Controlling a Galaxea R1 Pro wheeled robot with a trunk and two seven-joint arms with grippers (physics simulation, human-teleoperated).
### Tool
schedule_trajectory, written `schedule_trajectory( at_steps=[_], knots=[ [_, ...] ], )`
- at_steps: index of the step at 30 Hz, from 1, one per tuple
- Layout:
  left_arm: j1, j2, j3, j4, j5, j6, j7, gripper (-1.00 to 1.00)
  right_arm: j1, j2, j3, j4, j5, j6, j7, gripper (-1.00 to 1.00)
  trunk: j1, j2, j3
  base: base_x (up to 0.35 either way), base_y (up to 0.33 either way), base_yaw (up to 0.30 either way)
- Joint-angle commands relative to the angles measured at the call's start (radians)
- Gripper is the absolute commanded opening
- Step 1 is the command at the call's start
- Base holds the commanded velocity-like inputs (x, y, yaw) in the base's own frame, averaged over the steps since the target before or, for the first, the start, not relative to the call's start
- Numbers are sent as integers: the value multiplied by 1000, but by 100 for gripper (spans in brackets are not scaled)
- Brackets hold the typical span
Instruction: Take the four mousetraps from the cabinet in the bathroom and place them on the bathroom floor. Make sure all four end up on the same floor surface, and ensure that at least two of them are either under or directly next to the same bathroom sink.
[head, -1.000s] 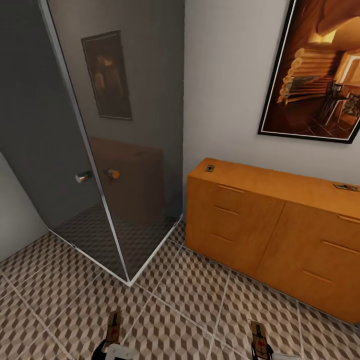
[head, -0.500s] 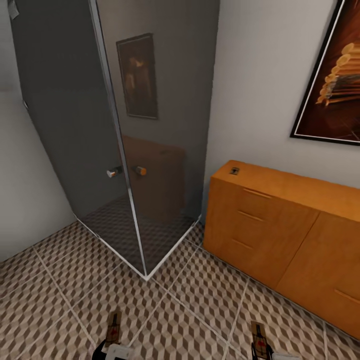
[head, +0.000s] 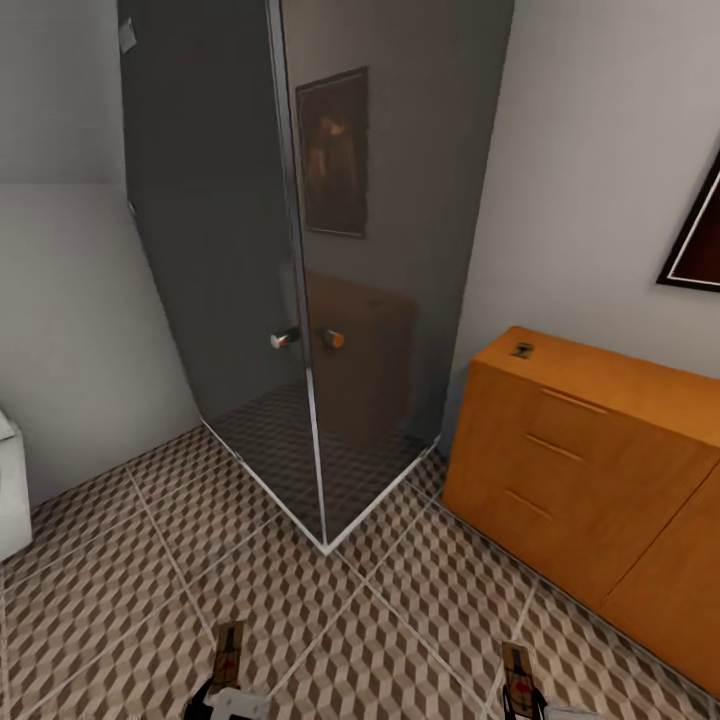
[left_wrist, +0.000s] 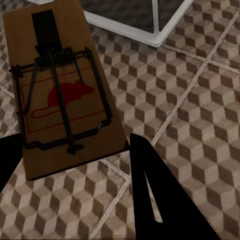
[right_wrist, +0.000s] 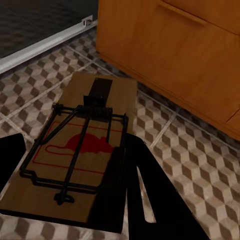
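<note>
Each claw gripped one mousetrap, left and right, above the tiled floor; another lay on the cabinet. A jolt while driving might spring or shake a trap loose.

Floor of large square tiles printed with a brown-and-beige cube pattern, matt, with pale smooth grout lines. Low orange-wood cabinet: smooth satin fronts with slim bar handles of the same tone. Shower enclosure of smoky grey glass panels, glossy and reflective, set in a polished metal frame with a shiny metal knob. Flat tan-wood mousetrap in the left gripper: matt board, dark wire metal parts, a red printed mouse. Second tan-wood mousetrap in the right gripper, same finish. Walls plain matt grey-white.
</note>
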Motion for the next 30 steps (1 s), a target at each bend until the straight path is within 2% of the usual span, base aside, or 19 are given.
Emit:
schedule_trajectory(
  at_steps=[1, 30],
  knots=[
    [-1, -1, -6, 3, -9, -1, 12, -100, 0, 1, -4, 0, 11, -2, -6, -100, 0, -1, -1, 0, 0, 287],
    [-1, 6, -3, 3, -6, 1, 13, -100, -1, 1, -4, 1, 11, -2, -6, -100, 0, -1, -1, 0, 0, 287]
  ],
)
